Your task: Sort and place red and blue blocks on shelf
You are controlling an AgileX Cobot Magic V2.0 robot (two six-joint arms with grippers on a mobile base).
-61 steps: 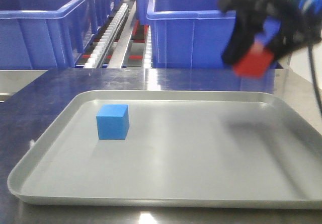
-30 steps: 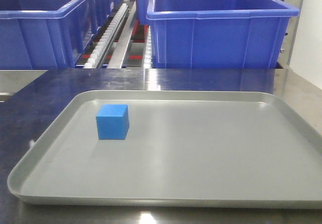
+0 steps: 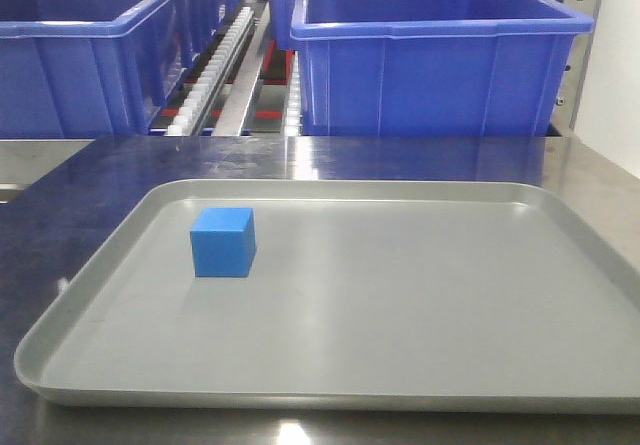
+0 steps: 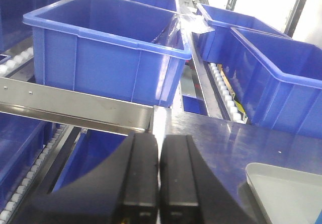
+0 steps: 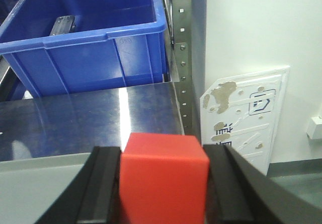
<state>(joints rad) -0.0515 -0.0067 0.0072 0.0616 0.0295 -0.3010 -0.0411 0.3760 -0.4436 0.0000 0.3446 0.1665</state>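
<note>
Right gripper [image 5: 163, 196] clamps the red block [image 5: 163, 168] near a blue bin [image 5: 90, 58], left gripper [image 4: 160, 183] pressed closed, blue block [image 3: 223, 242] sitting in the grey tray [image 3: 430, 305].

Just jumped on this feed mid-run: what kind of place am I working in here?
Most likely a warehouse or factory picking station. Large blue plastic bins sit on a flow rack with white roller tracks, and a grey tray lies on a steel tabletop in front.
</note>
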